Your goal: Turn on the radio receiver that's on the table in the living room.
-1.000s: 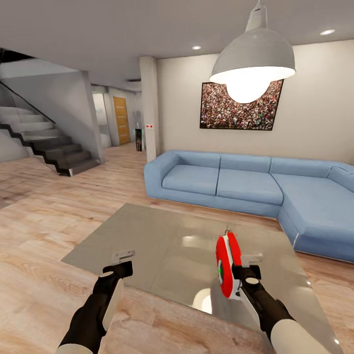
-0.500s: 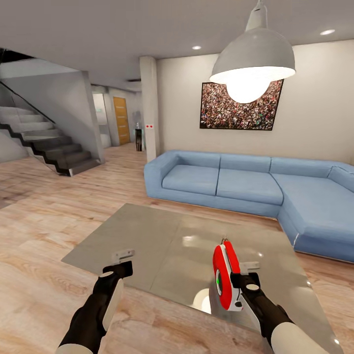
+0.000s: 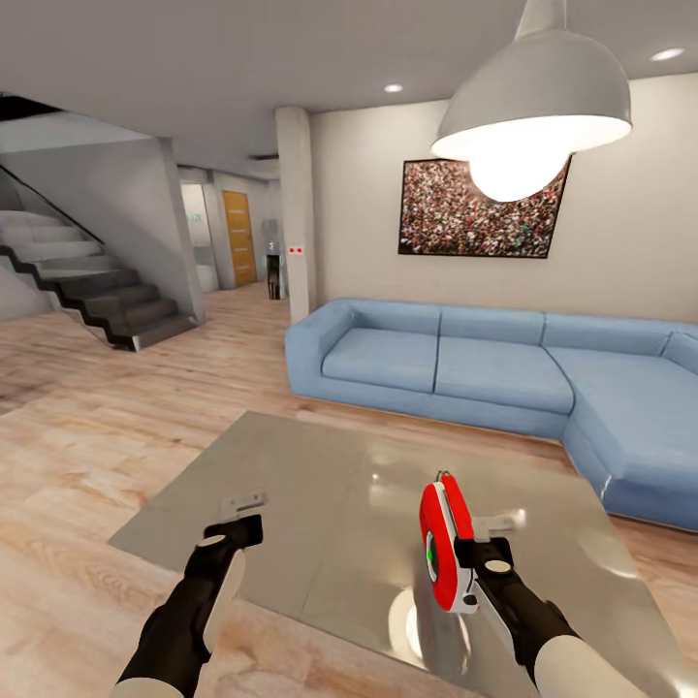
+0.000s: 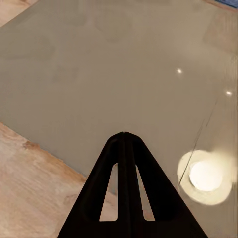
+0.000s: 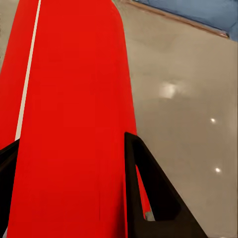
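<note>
Head view: the shiny grey tabletop [image 3: 320, 504] sits on a wood floor [image 3: 68, 456]. A blue sofa [image 3: 465, 364] is at 1 o'clock, stairs [image 3: 87, 281] at 10 o'clock, and a lamp [image 3: 533, 97] hangs above. The right claw [image 3: 463, 555] grips the red radio receiver [image 3: 444, 543] above the tabletop.

Left wrist view: the left claw [image 4: 124, 136] is closed with nothing in it, over the tabletop's edge.

Right wrist view: the radio sits between the black fingers [image 5: 153, 193].
</note>
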Controlling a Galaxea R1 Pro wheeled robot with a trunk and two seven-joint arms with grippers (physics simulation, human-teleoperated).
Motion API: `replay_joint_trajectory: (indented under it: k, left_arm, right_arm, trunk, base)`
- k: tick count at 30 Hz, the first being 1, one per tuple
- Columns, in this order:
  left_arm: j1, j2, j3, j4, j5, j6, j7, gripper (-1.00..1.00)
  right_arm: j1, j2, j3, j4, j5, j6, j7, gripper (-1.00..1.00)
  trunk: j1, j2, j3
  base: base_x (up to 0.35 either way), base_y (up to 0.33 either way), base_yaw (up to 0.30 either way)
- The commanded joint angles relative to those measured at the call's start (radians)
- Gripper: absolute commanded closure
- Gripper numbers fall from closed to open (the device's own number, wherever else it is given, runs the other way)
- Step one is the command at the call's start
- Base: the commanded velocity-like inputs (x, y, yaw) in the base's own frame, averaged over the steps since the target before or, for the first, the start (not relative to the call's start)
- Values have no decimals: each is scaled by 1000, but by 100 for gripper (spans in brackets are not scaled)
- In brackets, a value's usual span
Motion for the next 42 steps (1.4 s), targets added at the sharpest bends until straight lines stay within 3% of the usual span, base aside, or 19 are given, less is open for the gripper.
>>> replay_joint_trajectory:
  k: [1,7,10,13,41,42]
  left_arm:
    - [0,0,0,0,0,0,0,100]
    - [0,0,0,0,0,-1,-1,100]
    - [0,0,0,0,0,-1,-1,100]
    - [1,0,0,0,0,-1,-1,100]
    - [2,0,0,0,0,-1,-1,100]
    - [2,0,0,0,0,-1,-1,100]
  right_arm:
    - [0,0,0,-1,3,0,0,100]
    - [0,8,3,32,3,-2,2,100]
    - [0,19,1,117,4,-97,3,100]
    - [0,20,0,130,4,-123,3,100]
    - [0,20,0,143,7,-131,3,100]
    - [0,20,0,143,7,-132,3,-100]
  trunk:
    - [0,0,0]
    - [0,0,0]
    - [0,0,0]
    - [0,0,0]
    - [0,0,0]
    - [0,0,0]
  base:
    - [332,57,0]
    - [94,13,0]
    - [4,1,0]
    - [0,0,0]
    - [0,0,0]
    - [0,0,0]
